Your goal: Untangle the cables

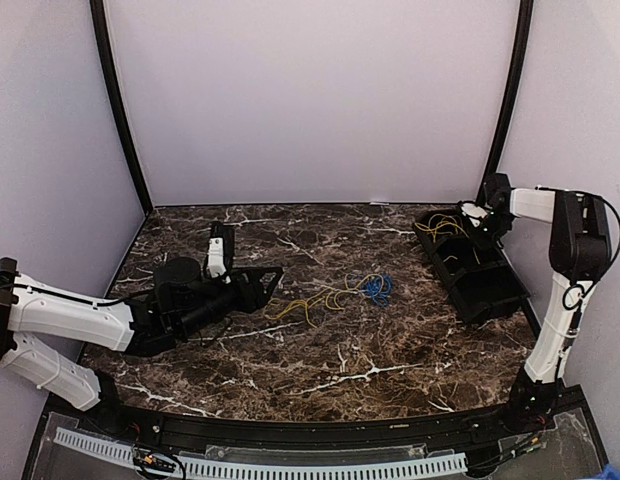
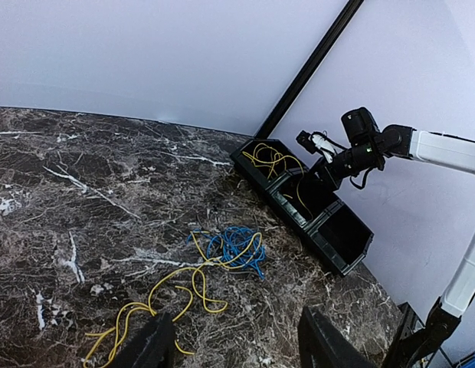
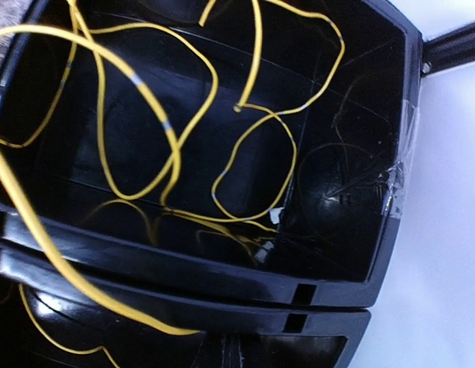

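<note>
Bins [image 2: 339, 230], black, in a row: 3.
Blue cable bundle [image 2: 236, 247], ahead of the left fingers [image 2: 149, 345]: 1.
Yellow cables [image 2: 165, 299]: tangled, number not countable.
Arms: 2, left arm [image 1: 70, 312] and right arm [image 1: 575, 240].

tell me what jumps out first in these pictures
A loose tangle of yellow and blue cables sprawls across the middle of the dark marble table. At the far right stands a row of black bins, with more yellow cable looped in the far ones, beneath the end of the right arm.
</note>
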You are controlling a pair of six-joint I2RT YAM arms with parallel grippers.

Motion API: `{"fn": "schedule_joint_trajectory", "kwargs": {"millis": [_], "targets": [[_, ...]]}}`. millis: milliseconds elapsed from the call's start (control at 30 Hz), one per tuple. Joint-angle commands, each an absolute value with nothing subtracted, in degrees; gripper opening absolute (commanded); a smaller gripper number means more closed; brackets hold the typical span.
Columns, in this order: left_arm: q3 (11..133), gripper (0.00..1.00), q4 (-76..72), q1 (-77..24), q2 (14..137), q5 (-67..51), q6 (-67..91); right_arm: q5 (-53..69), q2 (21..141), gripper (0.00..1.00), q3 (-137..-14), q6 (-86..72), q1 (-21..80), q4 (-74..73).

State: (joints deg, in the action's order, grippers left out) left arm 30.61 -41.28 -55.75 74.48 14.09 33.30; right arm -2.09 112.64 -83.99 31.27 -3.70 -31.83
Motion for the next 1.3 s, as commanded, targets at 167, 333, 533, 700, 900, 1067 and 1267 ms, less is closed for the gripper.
{"fn": "schedule_joint_trajectory", "kwargs": {"millis": [167, 333, 533, 700, 900, 1067, 1267], "targets": [[31.3, 0.58, -43.4, -55.3, 75.4, 13.7, 33.8, 6.2, 105.4, 0.0, -86.0, 30.7, -2.9, -27.6], [31.7, 0.58, -43.4, -55.2, 75.7, 13.2, 33.9, 7.1, 107.2, 0.0, -90.6, 30.4, -2.7, -30.0], [31.4, 0.58, -43.1, -55.3, 75.1, 13.4, 33.9, 11.0, 109.9, 0.2, -92.3, 33.2, -2.0, -34.3], [31.4, 0.58, -43.1, -55.2, 75.3, 13.1, 34.2, 12.8, 111.8, 0.25, -93.2, 33.1, -1.7, -34.9], [31.5, 0.57, -42.8, -55.2, 75.3, 13.1, 34.2, 13.6, 114.7, 0.26, -95.5, 32.9, -1.5, -36.3], [31.6, 0.57, -42.4, -55.2, 75.1, 13.4, 33.9, 13.2, 116.7, 0.23, -97.6, 32.8, -1.5, -37.1], [31.8, 0.57, -42.4, -55.2, 75.5, 13.3, 33.9, 13.7, 117.6, 0.1, -98.9, 32.7, -1.4, -38.3]]}}
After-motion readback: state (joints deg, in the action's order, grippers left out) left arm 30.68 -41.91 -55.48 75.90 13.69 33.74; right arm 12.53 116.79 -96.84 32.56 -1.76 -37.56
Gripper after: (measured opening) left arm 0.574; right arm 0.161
